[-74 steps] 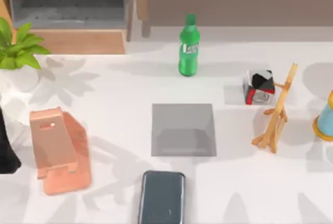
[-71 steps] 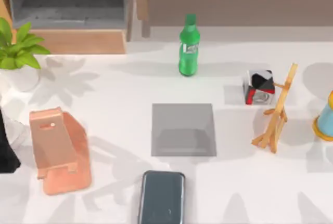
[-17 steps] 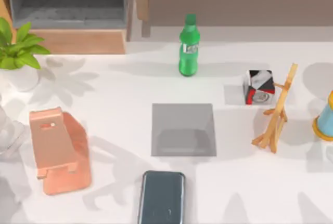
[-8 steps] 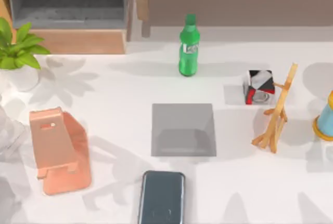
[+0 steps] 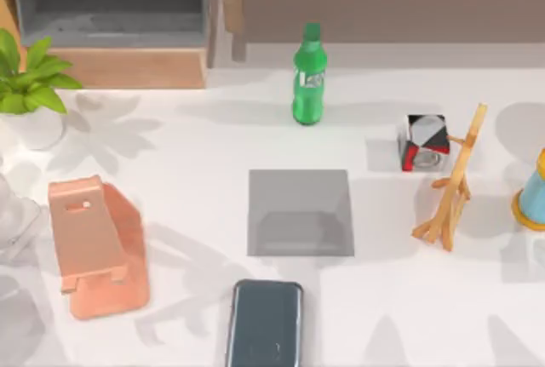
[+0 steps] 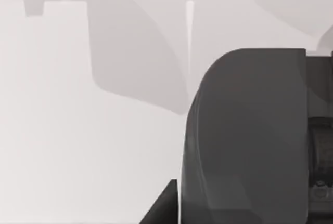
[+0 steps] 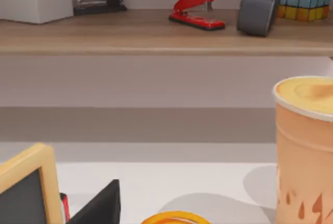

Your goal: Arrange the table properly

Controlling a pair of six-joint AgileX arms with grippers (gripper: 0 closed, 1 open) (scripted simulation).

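On the far left of the top view we see a green leafy plant (image 5: 30, 77) in a white pot, cut off by the edge. Below it a faint translucent shape sits at the left border; we cannot tell what it is. Next lies a salmon-pink phone stand (image 5: 95, 243), smooth and angular, flat on the white worktop (image 5: 187, 154), which spreads across the whole lower part of the view.

Near the middle a matte grey square mat (image 5: 300, 212) lies flat, and a glossy dark phone (image 5: 265, 323) with rounded corners sits just below it, cut off at the bottom edge. Behind the mat stands a green plastic bottle (image 5: 309, 76), upright.

To the right, a black, white and red cube (image 5: 425, 141) rests just beside a small wooden easel (image 5: 451, 184). A blue and yellow object (image 5: 532, 195) is cut off at the right border.

In the left wrist view a dark curved housing (image 6: 250, 141) blocks the left claw; we cannot tell whether it is spread or closed. The right wrist view shows a tan paper cup (image 7: 306, 146), and a red stapler (image 7: 196, 10) on a wooden shelf (image 7: 156, 34).
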